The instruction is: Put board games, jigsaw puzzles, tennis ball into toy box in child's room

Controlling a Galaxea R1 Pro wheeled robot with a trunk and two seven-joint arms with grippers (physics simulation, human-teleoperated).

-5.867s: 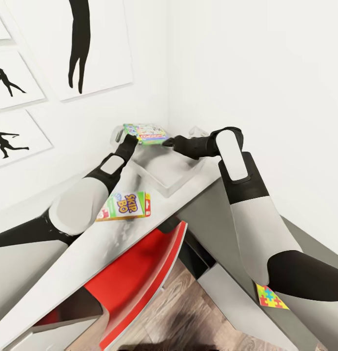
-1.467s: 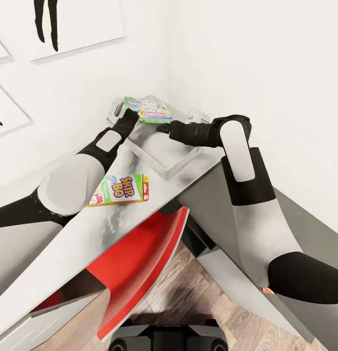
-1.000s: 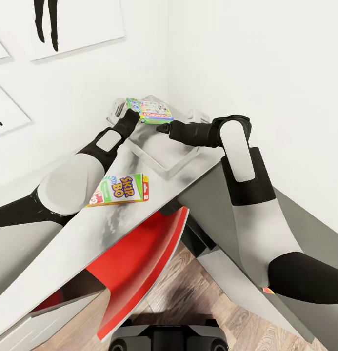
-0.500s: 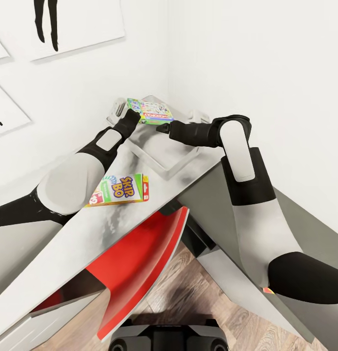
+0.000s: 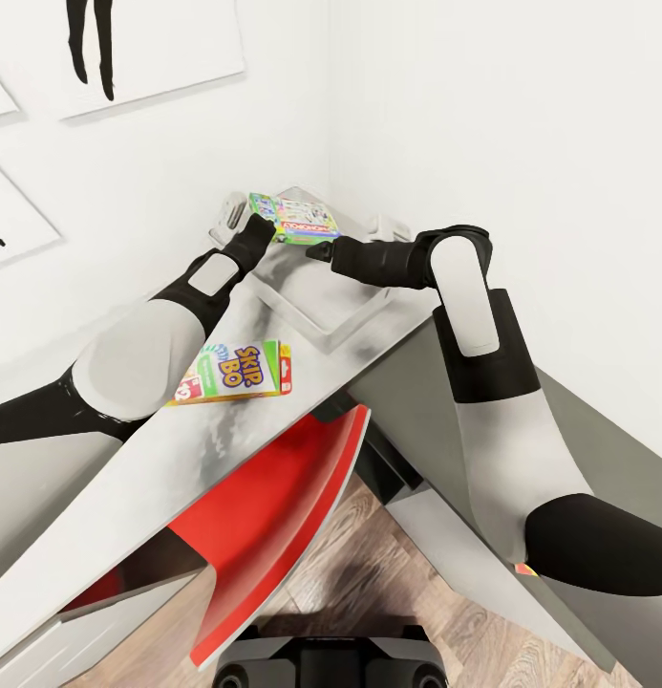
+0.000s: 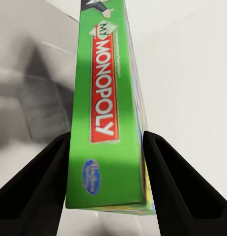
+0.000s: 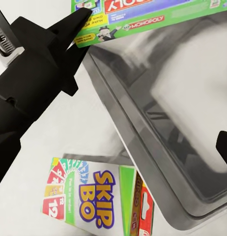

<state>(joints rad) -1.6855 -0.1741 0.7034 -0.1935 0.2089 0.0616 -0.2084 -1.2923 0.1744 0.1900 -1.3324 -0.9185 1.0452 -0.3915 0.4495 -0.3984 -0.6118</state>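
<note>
Monopoly box [image 5: 295, 218] flat, clamped in left hand [image 5: 253, 225], above toy box [image 5: 316, 311].

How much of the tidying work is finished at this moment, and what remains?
Nothing lies in the toy box yet. In hand: the left claw holds the Monopoly box above it. Left: the Skip-Bo box lies on the table. The right claw holds nothing.

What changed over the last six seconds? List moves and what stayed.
The left gripper still clamps the green Monopoly game box above the pale grey plastic toy box; the right gripper drew slightly back. The camera shifted. The Skip-Bo box stayed on the table.
</note>
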